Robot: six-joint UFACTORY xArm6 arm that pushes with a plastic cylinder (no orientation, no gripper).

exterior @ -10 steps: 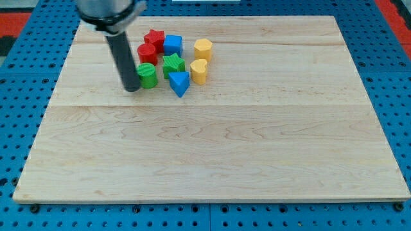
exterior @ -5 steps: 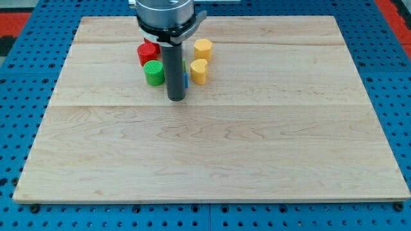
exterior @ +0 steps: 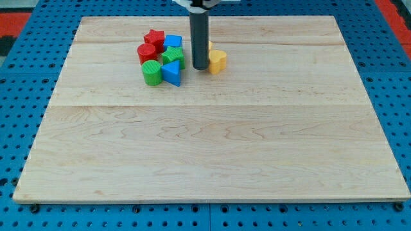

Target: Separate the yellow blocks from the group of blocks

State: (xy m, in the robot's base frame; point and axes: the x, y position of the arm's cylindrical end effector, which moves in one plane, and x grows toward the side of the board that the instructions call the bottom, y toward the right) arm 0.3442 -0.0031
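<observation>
My tip [exterior: 200,67] stands on the board between the block group and a yellow heart block [exterior: 218,61], touching the heart's left side. A second yellow block [exterior: 210,46] is mostly hidden behind the rod. To the tip's left sits the group: a red star [exterior: 153,37], a red cylinder [exterior: 147,52], a blue cube [exterior: 173,43], a green star [exterior: 173,58], a green cylinder [exterior: 151,73] and a blue triangle [exterior: 172,74].
The wooden board [exterior: 212,147] lies on a blue pegboard table [exterior: 19,77]. The blocks all sit near the board's top edge, left of centre.
My tip moved right and up, from below the group to between the group and the yellow blocks. The yellow heart shifted right. The blue triangle moved left toward the green cylinder.
</observation>
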